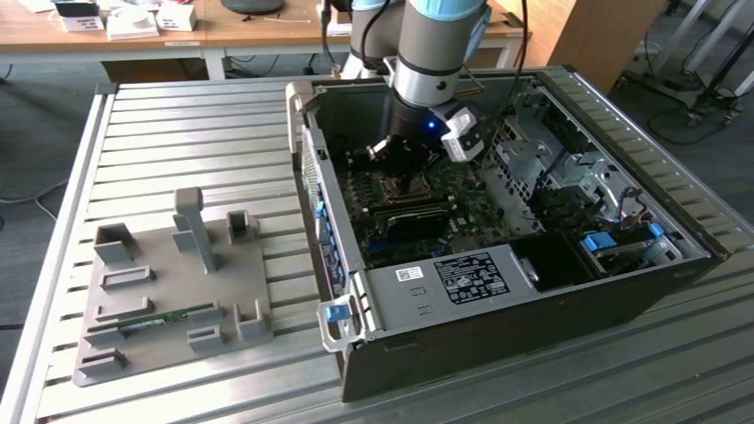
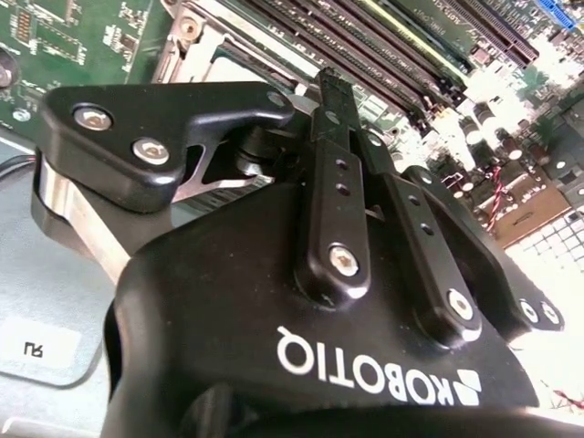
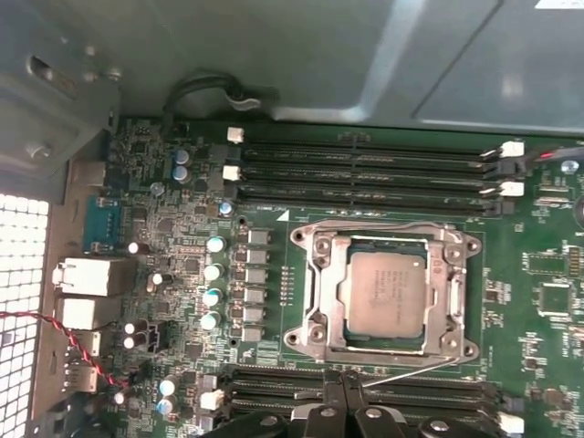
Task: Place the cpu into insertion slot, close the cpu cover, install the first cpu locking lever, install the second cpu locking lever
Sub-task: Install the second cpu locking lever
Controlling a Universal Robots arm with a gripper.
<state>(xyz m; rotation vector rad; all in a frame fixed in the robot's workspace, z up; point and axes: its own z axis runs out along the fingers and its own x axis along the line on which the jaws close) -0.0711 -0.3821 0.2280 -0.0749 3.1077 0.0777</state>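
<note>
At the exterior view's left, a grey fixture plate (image 1: 177, 291) with upright blocks is lying on the slatted metal table (image 1: 177, 124), carrying a small green memory stick (image 1: 154, 323) near its near-left corner. Moving right, the open computer case (image 1: 495, 238) is sitting on the table with the green motherboard (image 1: 412, 208) exposed inside. The robot arm (image 1: 430, 53) is reaching down into the case from the far side, and its gripper (image 1: 407, 163) is hanging just above the socket area of the board.

In the first wrist view, the cpu (image 3: 388, 292) is sitting flat in the socket, and the cpu cover (image 3: 385, 290) is lying closed around it as a silvery frame. A thin wire lever (image 3: 411, 367) is running along the frame's edge, just beside the gripper's fingertips (image 3: 349, 391). The fingers are pressed together, gripping nothing that can be made out.
</note>
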